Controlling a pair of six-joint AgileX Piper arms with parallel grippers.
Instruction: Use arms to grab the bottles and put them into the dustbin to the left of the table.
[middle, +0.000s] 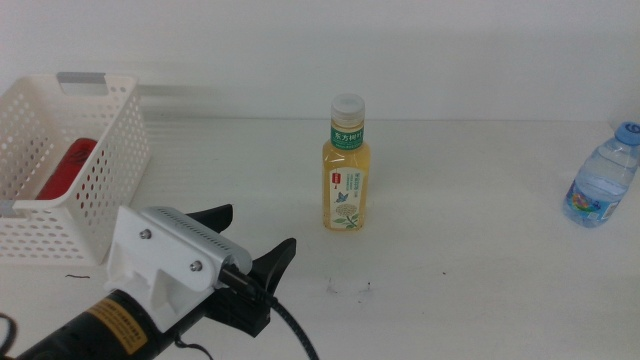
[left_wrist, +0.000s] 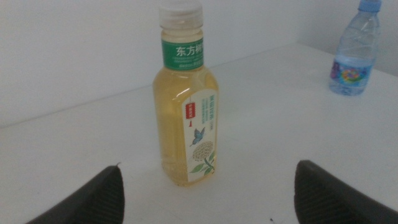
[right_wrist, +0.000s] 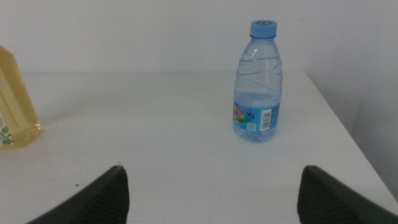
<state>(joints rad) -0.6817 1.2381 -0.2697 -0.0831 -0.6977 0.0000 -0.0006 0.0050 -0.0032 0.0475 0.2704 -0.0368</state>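
The tea bottle (middle: 349, 165) stands upright mid-table, cap up, its long axis vertical, ahead of the left gripper (middle: 255, 238) and apart from it. That gripper's jaws are spread wide and hold nothing; the left wrist view shows the bottle (left_wrist: 185, 99) centred between them. The water bottle (middle: 603, 187) stands upright near the table's (middle: 470, 260) right edge. The right gripper (right_wrist: 211, 193), seen only in its wrist view, gapes empty, facing the water bottle. Only the middle view shows the dustbin (middle: 100, 190) at far left, with the red can (middle: 65, 170) lying inside.
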